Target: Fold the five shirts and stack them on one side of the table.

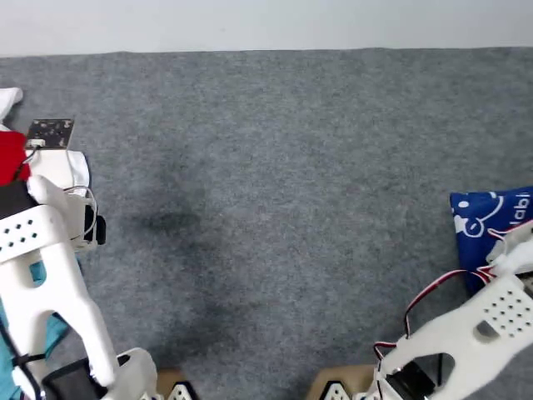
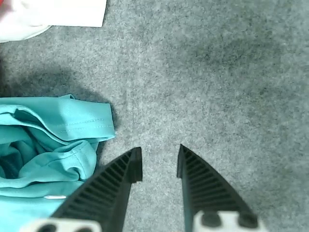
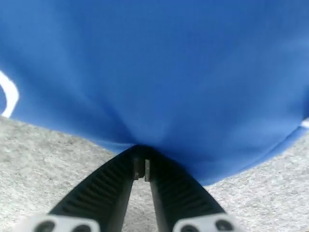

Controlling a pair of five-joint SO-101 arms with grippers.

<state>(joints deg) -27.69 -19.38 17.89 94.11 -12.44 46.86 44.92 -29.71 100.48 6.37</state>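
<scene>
A blue shirt (image 1: 491,221) with white print lies at the table's right edge. My right gripper (image 3: 141,166) is shut on the hem of this blue shirt (image 3: 159,72), whose cloth bulges just beyond the fingertips. A crumpled teal shirt (image 2: 43,145) lies beside my left gripper (image 2: 159,155), which hangs open over bare grey table with nothing between its fingers. In the high view the teal shirt (image 1: 37,275) peeks out under the left arm (image 1: 42,242). A red shirt (image 1: 10,154) and a white shirt (image 2: 53,12) lie at the far left.
The grey felt-like table top (image 1: 275,167) stretches wide between the two arms. The right arm (image 1: 483,321) stands at the front right with red and black wires along it. A pale wall runs behind the table's far edge.
</scene>
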